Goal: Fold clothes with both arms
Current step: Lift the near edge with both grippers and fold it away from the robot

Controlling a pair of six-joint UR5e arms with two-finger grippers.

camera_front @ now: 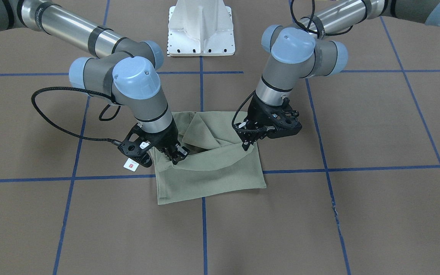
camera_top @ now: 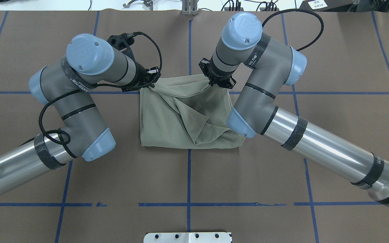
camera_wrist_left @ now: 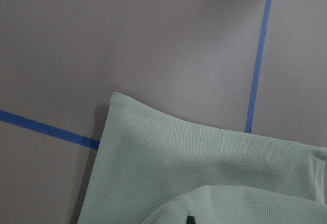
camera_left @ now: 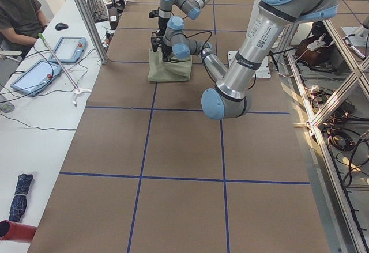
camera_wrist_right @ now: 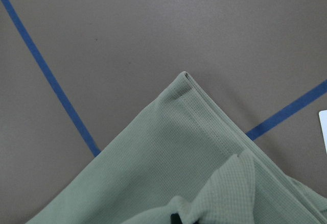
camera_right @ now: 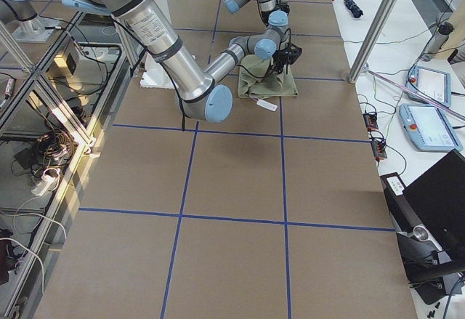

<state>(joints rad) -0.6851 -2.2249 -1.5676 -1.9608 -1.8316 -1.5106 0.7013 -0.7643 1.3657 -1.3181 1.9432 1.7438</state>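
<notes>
Sage shirt (camera_front: pixel 212 172) pinched by left pincer (camera_front: pixel 248 146) and right pincer (camera_front: pixel 177 156), both clenched on its edge.
The white hang tag (camera_front: pixel 131 165) beside the right pincer bears red print, too small to read.

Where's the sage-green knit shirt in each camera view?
Front-facing: sage-green knit shirt, centre.
Overhead: centre.
Exterior left: upper middle, far.
Exterior right: upper middle, far.
Left wrist: lower half.
Right wrist: lower half.
Shared landmark: blue tape line running under the shirt.
</notes>
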